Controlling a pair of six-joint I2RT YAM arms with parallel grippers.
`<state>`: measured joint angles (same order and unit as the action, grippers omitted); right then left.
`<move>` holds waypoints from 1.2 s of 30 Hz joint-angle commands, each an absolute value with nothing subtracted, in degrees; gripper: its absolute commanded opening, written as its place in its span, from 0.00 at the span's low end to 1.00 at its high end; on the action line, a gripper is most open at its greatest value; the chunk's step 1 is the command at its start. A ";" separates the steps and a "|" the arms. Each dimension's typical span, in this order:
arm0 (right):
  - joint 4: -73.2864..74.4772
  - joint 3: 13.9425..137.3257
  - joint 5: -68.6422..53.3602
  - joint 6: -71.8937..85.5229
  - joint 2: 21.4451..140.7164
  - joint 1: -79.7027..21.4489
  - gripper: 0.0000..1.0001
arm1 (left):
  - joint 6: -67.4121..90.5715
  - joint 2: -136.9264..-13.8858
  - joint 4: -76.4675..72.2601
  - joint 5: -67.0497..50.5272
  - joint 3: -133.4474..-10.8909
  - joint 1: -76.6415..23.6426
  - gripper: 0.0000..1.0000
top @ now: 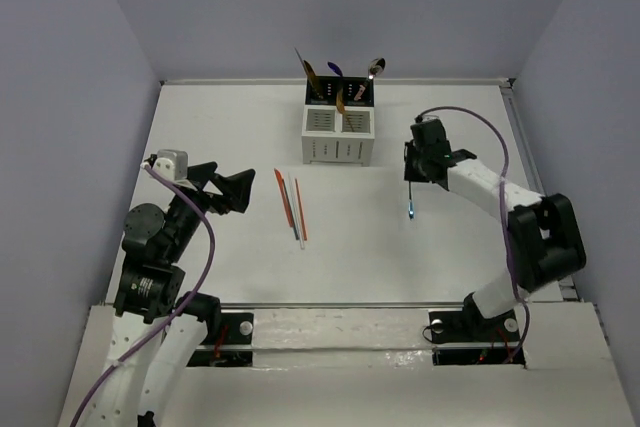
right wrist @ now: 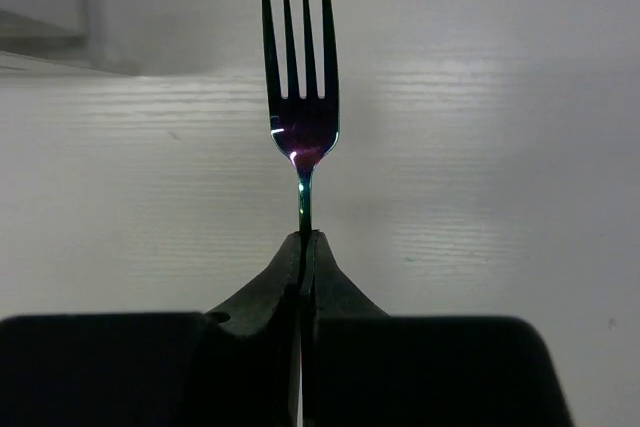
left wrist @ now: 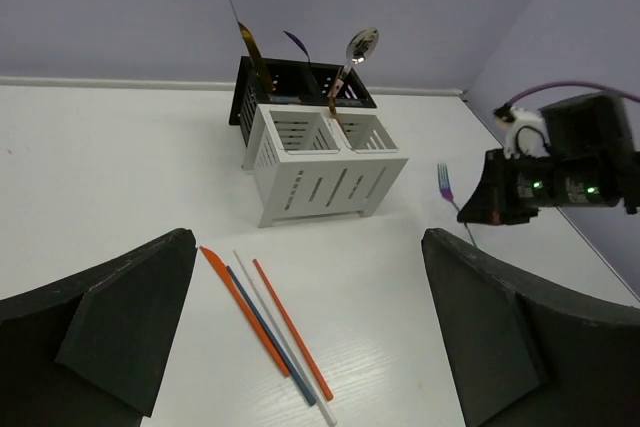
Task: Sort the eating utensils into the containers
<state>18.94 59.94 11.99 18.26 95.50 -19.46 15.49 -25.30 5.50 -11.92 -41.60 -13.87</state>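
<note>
My right gripper (right wrist: 305, 239) is shut on the thin handle of an iridescent purple-blue fork (right wrist: 302, 97), whose tines point away from it over the white table. From above, the fork (top: 412, 202) sticks out of the right gripper (top: 412, 175), right of the white slatted caddy (top: 338, 135). Several orange-red, blue and pale chopsticks (left wrist: 265, 322) lie side by side on the table in front of my left gripper (left wrist: 308, 247). It is open and holds nothing. The chopsticks (top: 291, 205) lie just right of the left gripper (top: 235, 190).
A black slatted holder (left wrist: 300, 82) stands right behind the white caddy (left wrist: 325, 182). A silver spoon (left wrist: 360, 47), a purple utensil (left wrist: 298, 45) and a gold-handled one (left wrist: 252, 47) stand upright in it. Grey walls close in the table (top: 200, 147) at the back and sides.
</note>
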 commanded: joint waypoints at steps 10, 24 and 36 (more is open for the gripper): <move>-9.74 62.39 -5.00 17.40 72.06 -19.07 0.00 | 15.12 -26.81 3.34 -12.13 -41.22 -13.27 0.99; -28.82 79.80 -8.70 13.28 97.55 -21.88 0.00 | 15.12 -27.51 3.43 -12.39 -41.31 -12.74 0.99; -30.06 85.61 -7.65 10.28 110.21 -22.50 0.00 | 15.12 -27.60 3.43 -12.75 -41.40 -12.74 0.99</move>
